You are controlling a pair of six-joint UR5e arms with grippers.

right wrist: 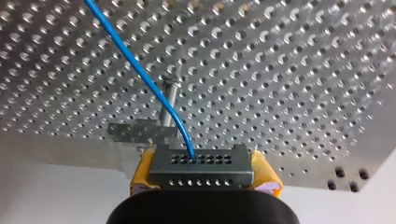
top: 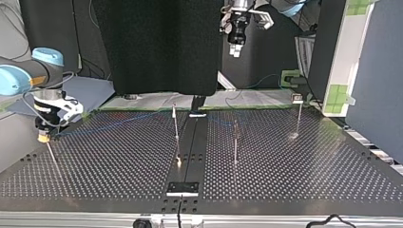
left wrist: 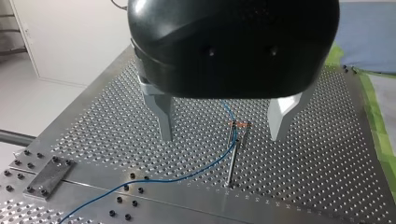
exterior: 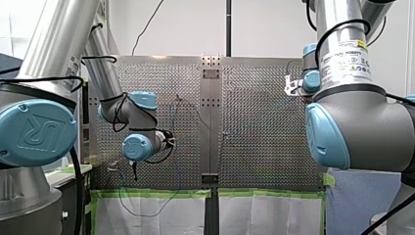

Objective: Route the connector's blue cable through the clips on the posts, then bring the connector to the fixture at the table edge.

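**Surface and room.** The worktop (top: pixel 309 171) is a perforated metal sheet. A plain strip (top: pixel 192 142) divides it from twelve to six o'clock in the top view. In the front view, green tape (exterior: pixel 156 193) edges it at six o'clock, with a white sheet (exterior: pixel 156 215) next to the tape and a blue cloth (exterior: pixel 362 200) at five o'clock. A white wall (exterior: pixel 264 24) closes the room at twelve o'clock there. In the top view a black panel (top: pixel 161 47) stands behind the worktop from eleven to twelve o'clock.

**Right arm.** My right tool (right wrist: pixel 202 161) is at nine o'clock in the top view, low and near the worktop's edge. Its yellow pads (right wrist: pixel 140 177) pinch the connector (right wrist: pixel 201 171), a grey block with two rows of holes. The cable (right wrist: pixel 137 69) comes out of the upper row and runs off across the worktop. It passes just beside a post (right wrist: pixel 169 100) that stands ahead of the tool. A grey bracket (right wrist: pixel 133 130) shows at the post's near end, just ahead of the connector.

**Left arm.** My left tool (left wrist: pixel 223 135) hangs at twelve o'clock in the top view, well above the worktop. Its metal fingers (left wrist: pixel 163 116) are spread with nothing between them. Under it stands a second post (left wrist: pixel 232 158) with an orange clip (left wrist: pixel 239 124) at its head. The cable passes at the clip, then curves away over the holes. Whether it sits in the clip I cannot tell.
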